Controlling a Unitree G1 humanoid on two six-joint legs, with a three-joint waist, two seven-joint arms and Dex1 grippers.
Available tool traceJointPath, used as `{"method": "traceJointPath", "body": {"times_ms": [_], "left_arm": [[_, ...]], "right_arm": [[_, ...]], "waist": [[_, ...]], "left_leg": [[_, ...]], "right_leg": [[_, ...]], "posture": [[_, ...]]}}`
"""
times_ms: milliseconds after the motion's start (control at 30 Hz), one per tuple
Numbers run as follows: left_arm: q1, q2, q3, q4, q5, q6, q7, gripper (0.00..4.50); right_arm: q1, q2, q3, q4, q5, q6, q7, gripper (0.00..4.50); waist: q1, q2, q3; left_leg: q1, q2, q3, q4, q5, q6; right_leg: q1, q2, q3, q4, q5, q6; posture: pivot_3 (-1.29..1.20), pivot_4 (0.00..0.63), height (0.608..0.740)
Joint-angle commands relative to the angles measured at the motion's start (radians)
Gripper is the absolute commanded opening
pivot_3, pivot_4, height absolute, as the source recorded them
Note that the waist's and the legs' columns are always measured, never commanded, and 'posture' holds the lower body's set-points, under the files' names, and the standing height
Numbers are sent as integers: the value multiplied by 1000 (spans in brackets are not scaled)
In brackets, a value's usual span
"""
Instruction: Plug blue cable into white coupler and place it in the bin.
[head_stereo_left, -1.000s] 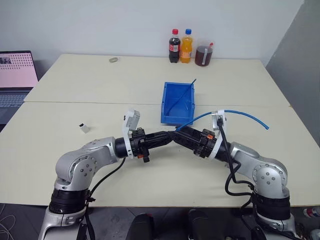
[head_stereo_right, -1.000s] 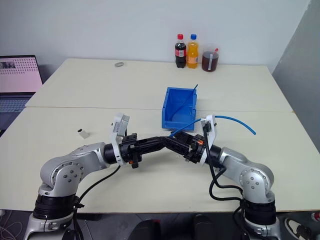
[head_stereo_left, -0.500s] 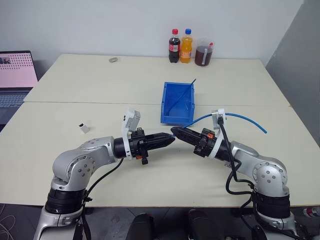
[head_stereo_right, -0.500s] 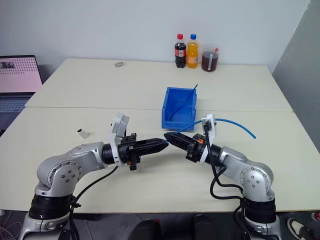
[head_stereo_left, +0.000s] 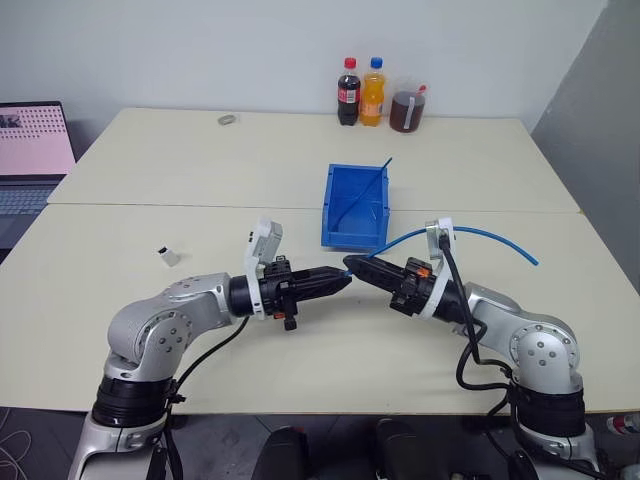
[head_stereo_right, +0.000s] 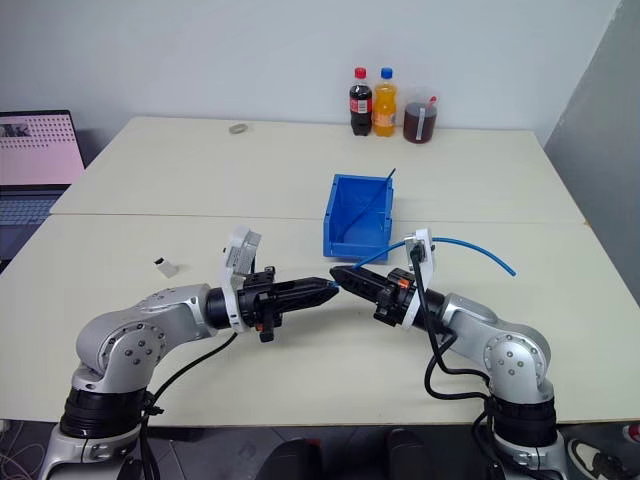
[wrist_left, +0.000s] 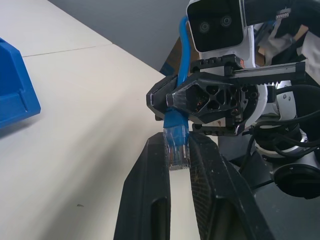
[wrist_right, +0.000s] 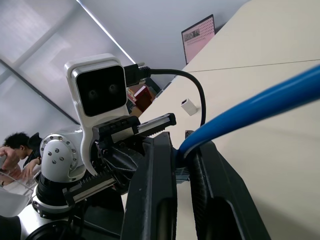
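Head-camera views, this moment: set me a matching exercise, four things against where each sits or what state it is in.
Things:
1. blue cable
2. white coupler
3. bin
4. laptop

Places or states:
A. lying alone on the table, out beyond the left arm
B. open at the table's far left edge, screen lit
C. clear plug end pinched between the left gripper's fingertips
D. standing mid-table, a thin dark blue cable poking out

Pairs: 1-C, 2-A, 3-D, 4-B
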Motion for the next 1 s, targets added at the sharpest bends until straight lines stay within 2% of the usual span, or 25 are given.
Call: {"method": "traceJointPath", "body": {"times_ms": [33,67,100,267,600,633,833,1000], "left_arm": [[-1,14,-11,-22,22,-13,5,604],[4,22,-18,-23,37,-20,3,960],[11,29,-23,-25,48,-28,-3,1092],[40,50,-26,-38,82,-56,-15,2317],[149,62,38,-88,144,-113,75,4371],[169,58,54,-93,152,-119,99,4482],[300,25,108,-140,231,-179,235,4500],[324,-97,140,-107,439,-278,548,4500]], "right_arm": [[-12,-5,17,-29,-11,-45,18,89],[-12,-6,20,-27,-20,-52,20,89],[-12,-8,24,-27,-30,-61,23,89],[-10,-15,37,-19,-65,-96,34,87],[-16,-38,65,19,-140,-151,74,78],[-16,-39,67,21,-143,-153,77,78],[-8,-50,70,32,-174,-167,94,78],[-3,-62,85,42,-209,-184,117,77]], "waist": [[0,0,0],[0,0,0],[0,0,0],[0,0,0],[0,0,0],[-1,0,0],[-1,0,0],[3,0,0]], "left_leg": [[0,0,0,0,0,0],[0,0,0,0,0,0],[0,0,0,0,0,0],[0,0,0,0,0,0],[0,0,1,-1,0,0],[0,1,1,-1,0,0],[0,1,0,-1,0,0],[-1,1,0,-1,0,0]], "right_leg": [[0,0,0,0,0,0],[0,0,0,0,0,0],[0,0,0,0,0,0],[-1,0,0,0,0,0],[-1,0,1,0,0,0],[-1,0,1,0,0,0],[-1,-1,1,0,0,0],[-1,-2,1,-1,0,0]], "posture": [[0,150,740],[0,150,740],[0,150,740],[0,150,740],[0,150,740],[0,150,740],[0,150,740],[0,150,740]]}}
